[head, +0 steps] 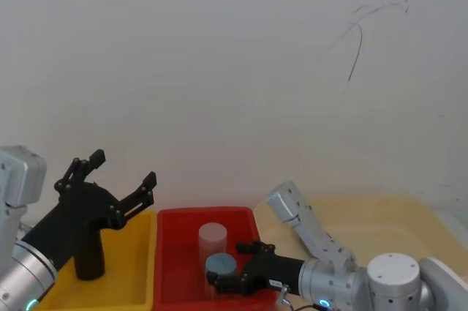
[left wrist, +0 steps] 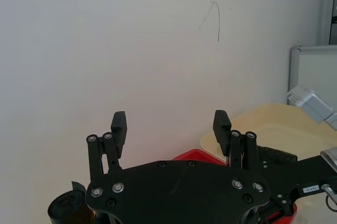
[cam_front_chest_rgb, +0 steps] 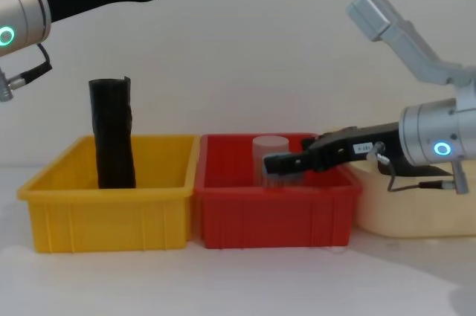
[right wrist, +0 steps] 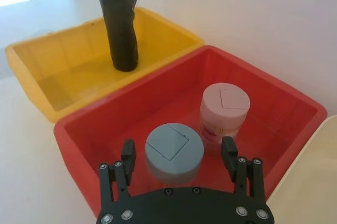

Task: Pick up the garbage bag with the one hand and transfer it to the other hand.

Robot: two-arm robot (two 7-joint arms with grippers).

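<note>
The garbage bag is a black roll standing upright in the yellow bin; it also appears as the black roll in the head view and as the garbage bag in the right wrist view. My left gripper hangs open well above that bin, higher than the roll's top and apart from it, with nothing between its fingers. My right gripper reaches low over the red bin. It is open, and its fingers stand either side of a blue-lidded jar.
In the red bin stand the blue-lidded jar and a pink-lidded jar. A cream tub sits right of the red bin, under the right arm. A white wall rises close behind the bins.
</note>
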